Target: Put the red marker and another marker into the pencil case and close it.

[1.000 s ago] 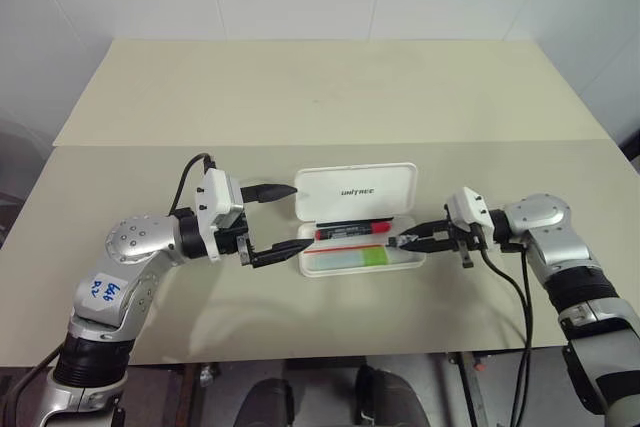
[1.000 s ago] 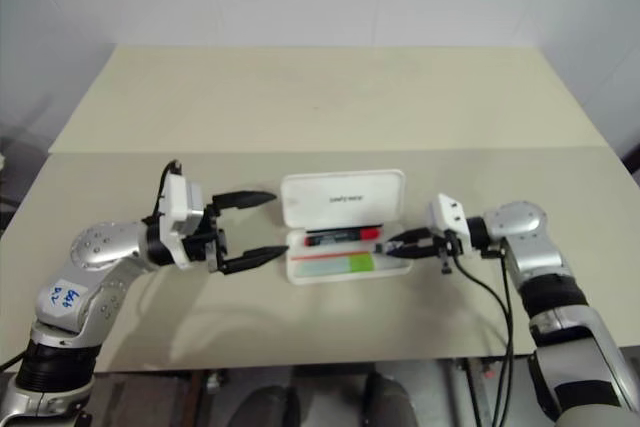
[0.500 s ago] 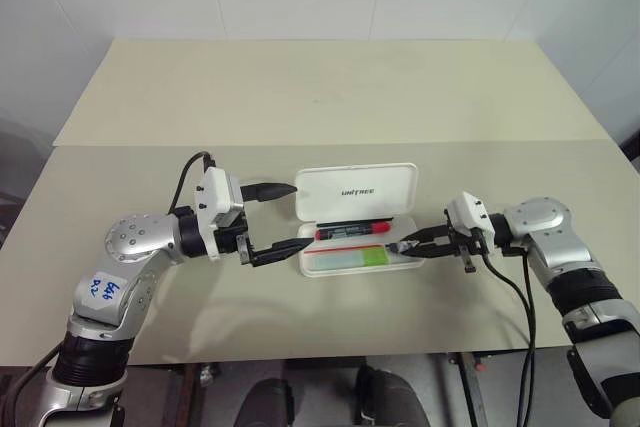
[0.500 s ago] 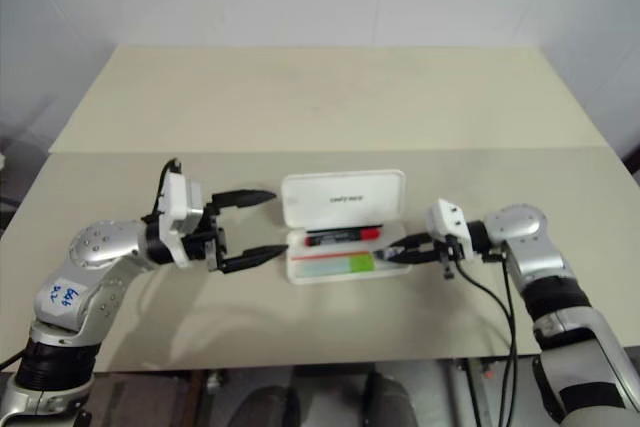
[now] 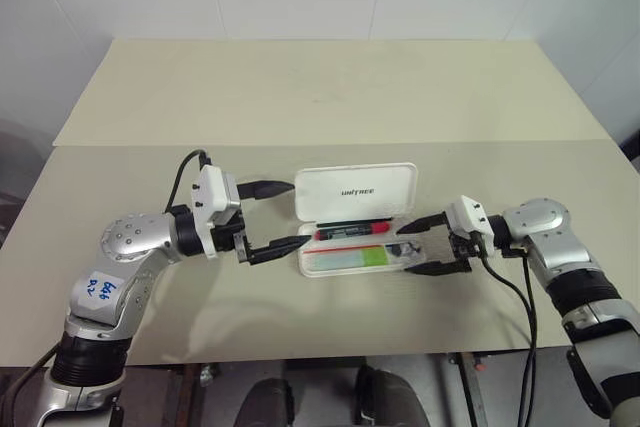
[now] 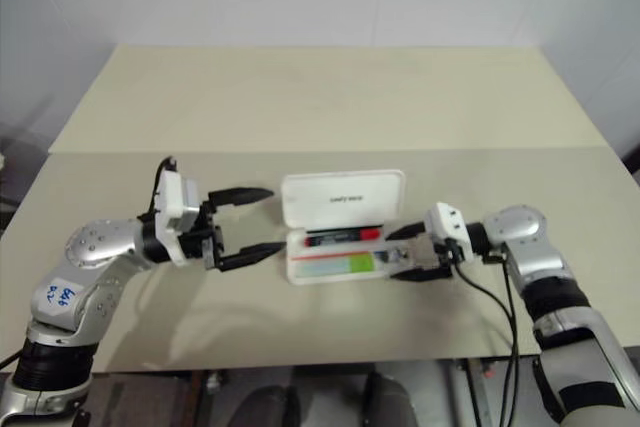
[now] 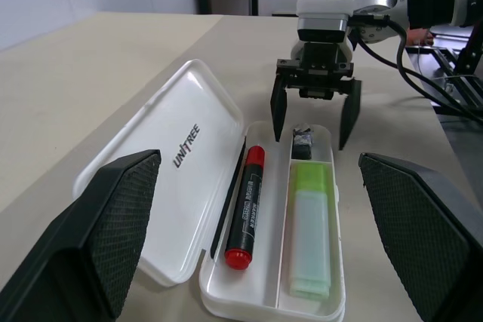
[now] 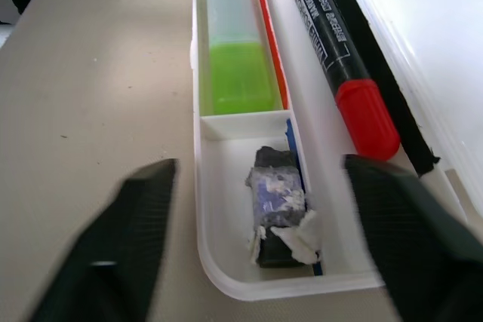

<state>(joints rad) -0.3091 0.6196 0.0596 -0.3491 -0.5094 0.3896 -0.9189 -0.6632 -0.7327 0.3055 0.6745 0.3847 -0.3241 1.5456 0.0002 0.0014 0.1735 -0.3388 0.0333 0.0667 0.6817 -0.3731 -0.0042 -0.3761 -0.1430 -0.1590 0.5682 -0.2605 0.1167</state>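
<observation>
White tiled walls behind a big beige worktop (image 5: 320, 87), seam running across it. The pencil case (image 5: 357, 192) sits open near the front edge, the red marker (image 5: 352, 230) and another marker (image 5: 345, 258) inside. Left tool (image 5: 282, 217) and right tool (image 5: 421, 245) flank it, both spread wide, holding nothing.

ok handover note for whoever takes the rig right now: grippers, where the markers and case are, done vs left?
Left gripper: open, holding nothing, at the left end of the pencil case.
Right gripper: open, holding nothing, at the case's right end.
Red marker: lying in the tray's long slot next to the lid.
Green highlighter: in the adjacent compartment, on the side away from the lid.
A small dark eraser-like block sits in the end compartment.
Done: both markers are in the case.
Left: the lid is open, lying flat on the table; close it.
</observation>
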